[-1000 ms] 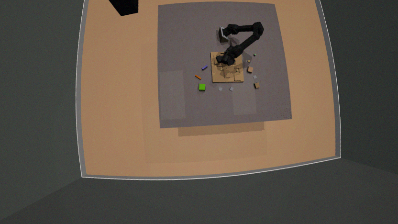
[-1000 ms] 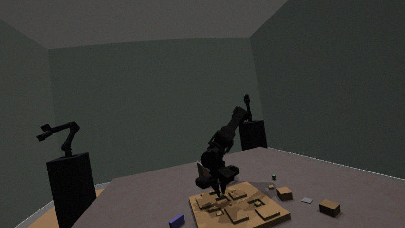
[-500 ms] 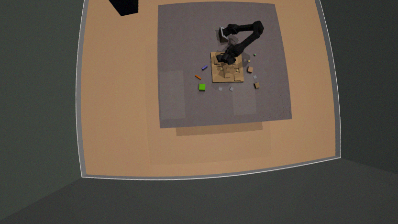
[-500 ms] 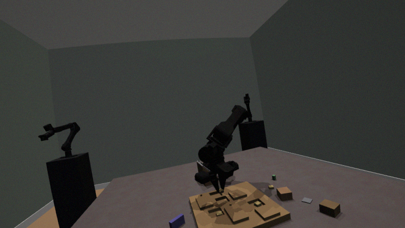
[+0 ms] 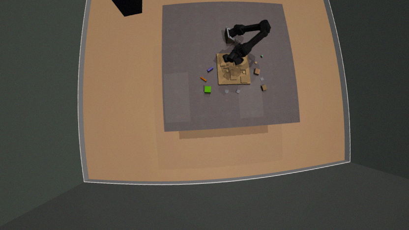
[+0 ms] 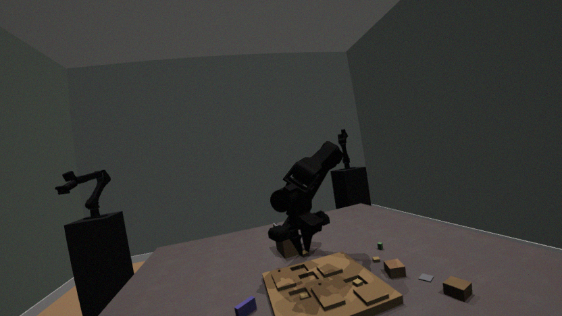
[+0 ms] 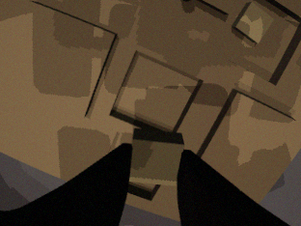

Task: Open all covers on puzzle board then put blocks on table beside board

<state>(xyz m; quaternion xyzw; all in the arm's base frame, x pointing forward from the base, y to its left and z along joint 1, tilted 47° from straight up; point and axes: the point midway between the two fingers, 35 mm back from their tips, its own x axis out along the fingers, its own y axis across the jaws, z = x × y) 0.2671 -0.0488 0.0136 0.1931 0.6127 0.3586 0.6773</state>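
Arm (image 5: pixel 251 35) (image 6: pixel 312 169): near-black throughout — chunky, angular links, with bulkier, rounded joint housings. Gripper (image 5: pixel 233 59) (image 6: pixel 304 251) (image 7: pixel 154 155): same black, two dark fingers; wedge-shaped in wrist view, narrowing toward the tips. Lower end carries a rounded dark lobe on one side, a blockier one opposite. Fine surface markings: too dark to read.
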